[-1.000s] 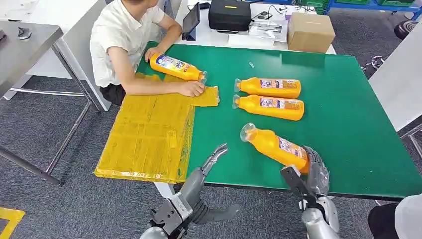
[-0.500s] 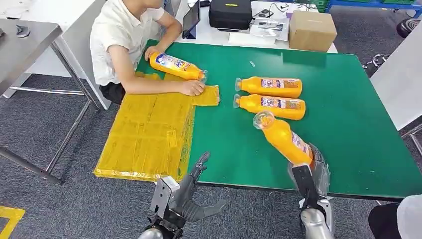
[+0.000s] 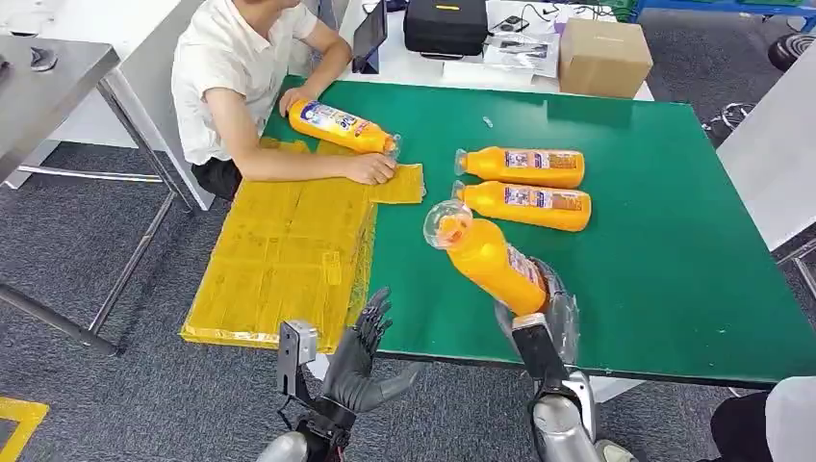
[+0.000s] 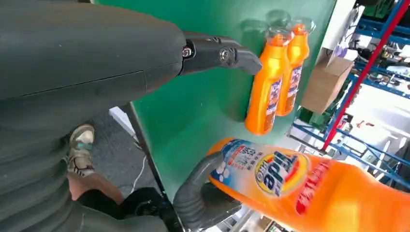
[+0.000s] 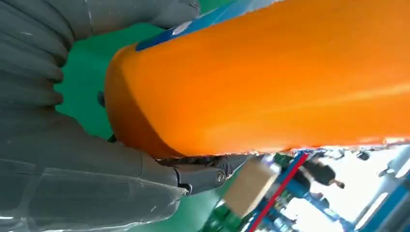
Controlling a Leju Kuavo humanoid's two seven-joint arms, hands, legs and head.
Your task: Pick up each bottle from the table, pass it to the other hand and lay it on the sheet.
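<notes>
The green table point(image 3: 674, 241) carries the yellow sheet point(image 3: 289, 260), which covers its left edge and overhangs it. A person point(image 3: 231, 77) at the far left corner rests a hand on a bottle point(image 3: 339, 126) lying at the sheet's far end. Two bottles point(image 3: 524, 185) lie side by side near the table's middle. Above the near edge, the right hand point(image 3: 539, 313) grips the base of a raised, tilted bottle point(image 3: 486, 255). The left hand point(image 3: 361, 356) hovers beside the near edge, fingers spread, holding nothing.

"Tide" logo on held orange bottle point(image 4: 309, 188) label
</notes>
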